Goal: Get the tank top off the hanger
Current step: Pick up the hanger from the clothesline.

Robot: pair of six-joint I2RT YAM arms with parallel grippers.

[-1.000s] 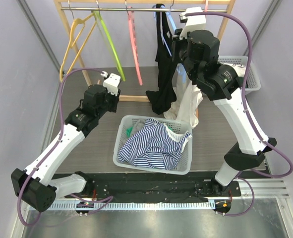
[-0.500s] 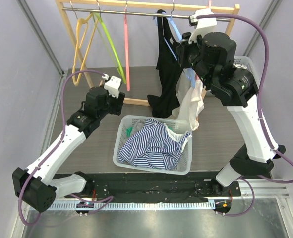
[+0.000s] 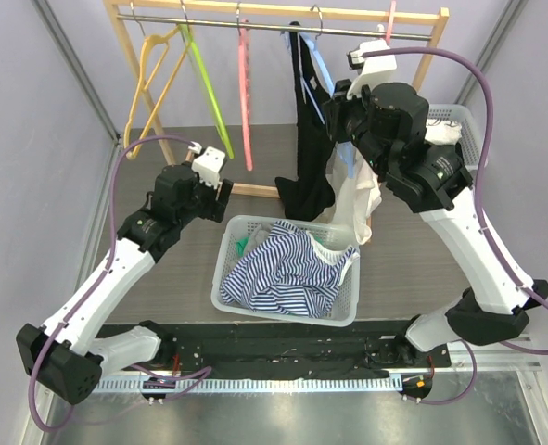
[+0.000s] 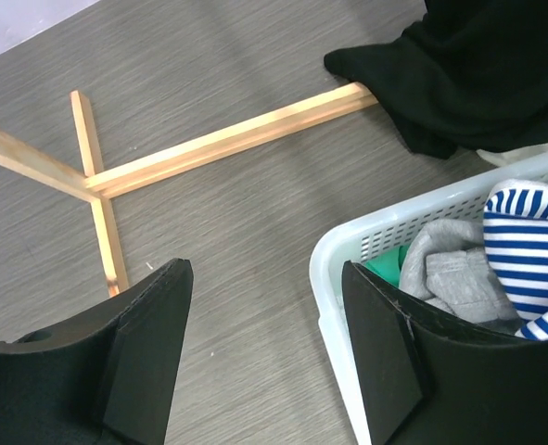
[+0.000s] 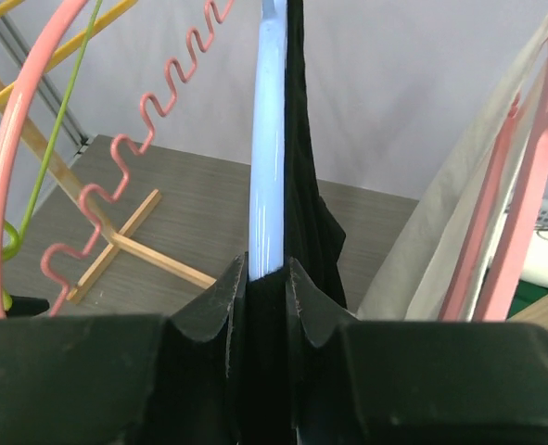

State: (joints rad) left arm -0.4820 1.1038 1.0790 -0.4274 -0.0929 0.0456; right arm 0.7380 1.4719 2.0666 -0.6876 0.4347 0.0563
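- Tank top (image 3: 306,139), black, hangs on the blue hanger (image 3: 321,57) from the wooden rack (image 3: 274,11). Its lower end is bunched on the table (image 3: 413,260) behind the white basket (image 3: 225,255).
- Right claw (image 5: 265,278) is up at the rack. Its 2 fingers are nearly together, pinching the blue hanger's arm with the tank top fabric pressed against it.
- Left claw (image 4: 262,278) is spread wide and holds nothing. It hovers over the table at the basket's far-left corner, 1 finger above the rim.
- A striped garment (image 3: 287,269) fills the basket, and a cream garment (image 3: 357,199) hangs just right of the tank top.
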